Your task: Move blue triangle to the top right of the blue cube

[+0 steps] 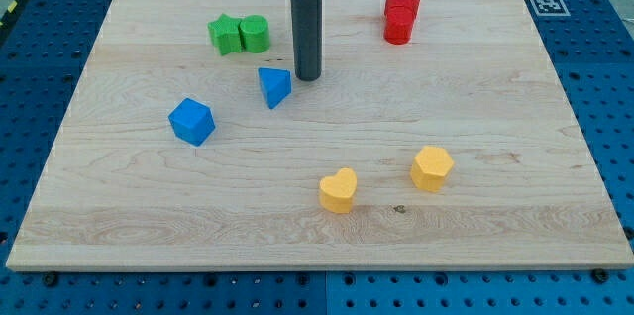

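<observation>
The blue triangle [274,86] lies on the wooden board, left of centre. The blue cube [191,121] sits to its lower left, a short gap apart. My tip [308,78] rests on the board just to the right of the blue triangle, close to its upper right edge; I cannot tell whether it touches. The dark rod rises from there out of the view's top.
A green star [226,34] and a green cylinder [255,34] stand side by side at the upper left. Two red blocks [401,16] sit together at the upper right. A yellow heart [338,190] and a yellow hexagon [432,168] lie at the lower right.
</observation>
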`<action>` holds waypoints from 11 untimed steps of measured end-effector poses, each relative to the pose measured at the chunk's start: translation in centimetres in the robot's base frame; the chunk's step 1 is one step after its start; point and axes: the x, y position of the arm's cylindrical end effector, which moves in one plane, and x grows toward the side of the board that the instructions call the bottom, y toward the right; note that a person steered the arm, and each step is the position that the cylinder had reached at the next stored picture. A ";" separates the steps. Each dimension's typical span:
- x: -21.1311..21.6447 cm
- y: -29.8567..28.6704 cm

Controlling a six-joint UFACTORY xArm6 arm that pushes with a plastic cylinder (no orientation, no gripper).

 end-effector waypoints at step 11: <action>-0.2 -15.5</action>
